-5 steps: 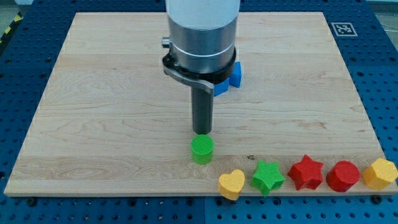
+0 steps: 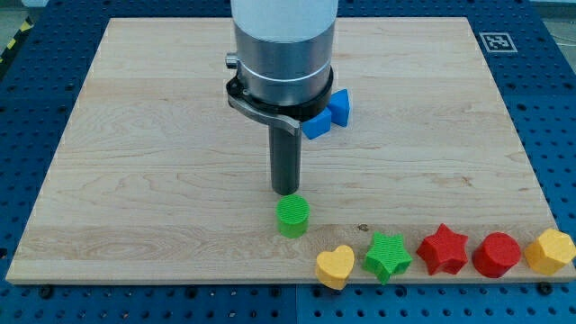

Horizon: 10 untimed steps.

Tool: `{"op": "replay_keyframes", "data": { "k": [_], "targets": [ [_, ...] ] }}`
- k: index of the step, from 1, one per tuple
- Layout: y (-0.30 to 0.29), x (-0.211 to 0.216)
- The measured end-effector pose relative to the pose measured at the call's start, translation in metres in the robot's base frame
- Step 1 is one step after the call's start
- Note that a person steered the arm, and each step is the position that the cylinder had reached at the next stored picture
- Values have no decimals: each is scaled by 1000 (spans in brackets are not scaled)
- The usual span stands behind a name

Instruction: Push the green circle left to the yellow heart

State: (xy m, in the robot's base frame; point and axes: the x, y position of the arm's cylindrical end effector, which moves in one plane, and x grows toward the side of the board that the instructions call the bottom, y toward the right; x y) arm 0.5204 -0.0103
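The green circle (image 2: 292, 217) is a short green cylinder standing near the view's bottom edge of the wooden board (image 2: 135, 162). The yellow heart (image 2: 335, 266) lies at the board's bottom edge, down and to the right of the green circle, with a gap between them. My tip (image 2: 286, 193) is just above the green circle in the view, slightly to its left, close to its top edge; I cannot tell whether it touches.
A green star (image 2: 388, 256), a red star (image 2: 443, 250), a red rounded block (image 2: 497, 255) and a yellow block (image 2: 550, 251) line the bottom edge to the right of the heart. Blue blocks (image 2: 328, 113) lie behind the arm.
The arm and my tip have shifted a little to the view's left. The green circle and the other blocks have not moved.
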Motion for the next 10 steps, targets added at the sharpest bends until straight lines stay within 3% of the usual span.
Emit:
{"op": "replay_keyframes", "data": {
  "k": [1,6,10],
  "targets": [
    [22,12],
    [12,55],
    [22,25]
  ]
}}
